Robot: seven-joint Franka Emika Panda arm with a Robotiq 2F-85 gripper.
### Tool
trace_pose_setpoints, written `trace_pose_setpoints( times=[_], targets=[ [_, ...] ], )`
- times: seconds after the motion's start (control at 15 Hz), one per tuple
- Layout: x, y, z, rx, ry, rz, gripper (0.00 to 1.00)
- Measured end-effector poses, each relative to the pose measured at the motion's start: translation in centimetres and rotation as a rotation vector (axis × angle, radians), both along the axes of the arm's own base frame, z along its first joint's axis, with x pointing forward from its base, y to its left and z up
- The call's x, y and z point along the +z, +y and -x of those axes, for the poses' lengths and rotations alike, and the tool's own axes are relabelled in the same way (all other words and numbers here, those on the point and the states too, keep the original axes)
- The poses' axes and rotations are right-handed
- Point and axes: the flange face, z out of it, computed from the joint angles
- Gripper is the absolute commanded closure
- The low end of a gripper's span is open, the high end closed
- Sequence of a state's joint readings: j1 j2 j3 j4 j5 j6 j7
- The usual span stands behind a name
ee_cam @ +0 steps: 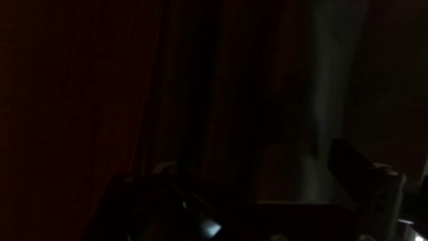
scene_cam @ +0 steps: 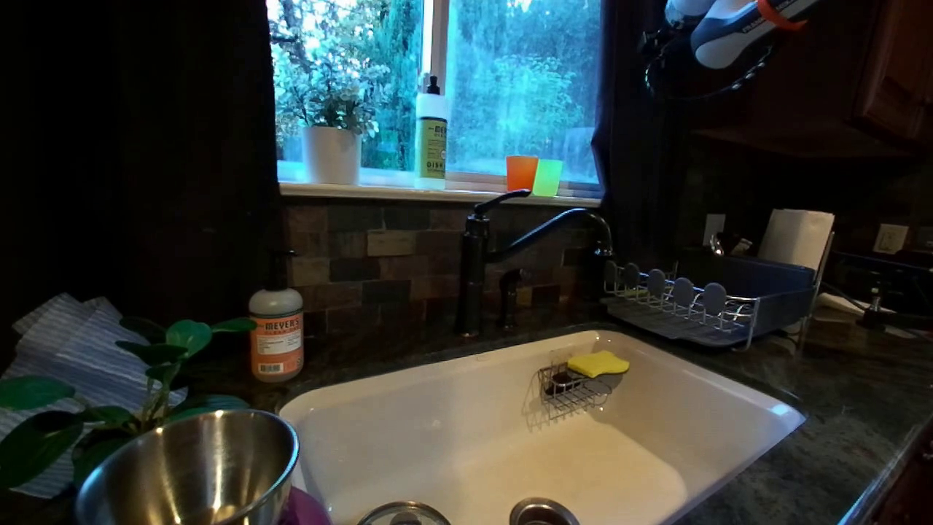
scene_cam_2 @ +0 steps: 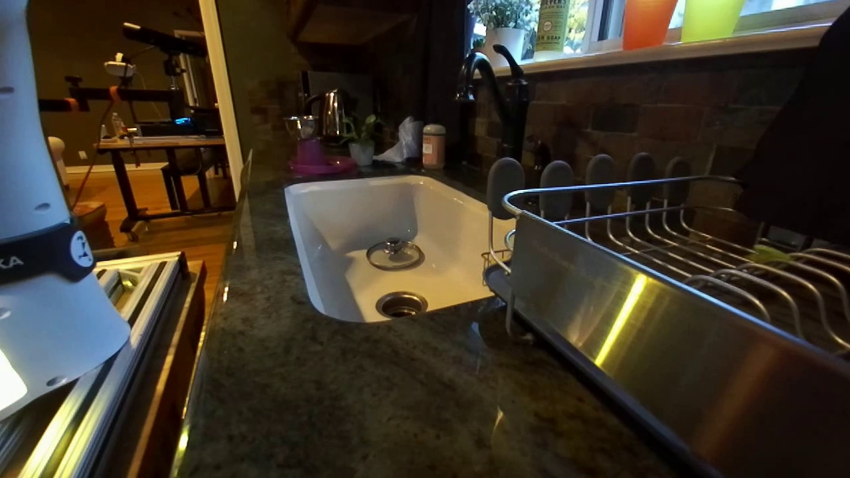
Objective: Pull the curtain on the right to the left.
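The curtain (scene_cam: 625,138) is a tall, near-black drape along the right edge of the window in an exterior view. Its dark lower part also shows at the right in an exterior view (scene_cam_2: 800,139). In the wrist view, dark vertical folds of the curtain (ee_cam: 240,83) fill most of the picture, with a paler strip right of the middle. My gripper (ee_cam: 257,155) faces these folds with its fingers apart. The picture is too dark to tell whether cloth lies between the fingers or touches them. In the exterior views the fingers cannot be made out.
The arm (scene_cam: 729,33) hangs at the upper right, near the cabinet (scene_cam: 893,80). Below are the dish rack (scene_cam_2: 597,285), the black faucet (scene_cam: 474,270) and the white sink (scene_cam: 379,437). Orange (scene_cam: 521,173) and green (scene_cam: 547,178) cups stand on the windowsill beside the curtain.
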State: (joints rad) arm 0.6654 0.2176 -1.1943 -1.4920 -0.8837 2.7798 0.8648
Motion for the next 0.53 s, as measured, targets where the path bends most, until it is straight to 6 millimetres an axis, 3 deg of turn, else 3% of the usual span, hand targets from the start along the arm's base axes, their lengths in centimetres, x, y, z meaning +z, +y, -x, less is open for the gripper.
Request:
trace_pose_setpoints(
  times=[0.27,0.53],
  targets=[
    [3.0,3.6,1.9,0.072,-0.074,-0.002,0.00],
    [5.1,9.0,3.2,0.248,-0.132,-0.054,0.00]
  ],
)
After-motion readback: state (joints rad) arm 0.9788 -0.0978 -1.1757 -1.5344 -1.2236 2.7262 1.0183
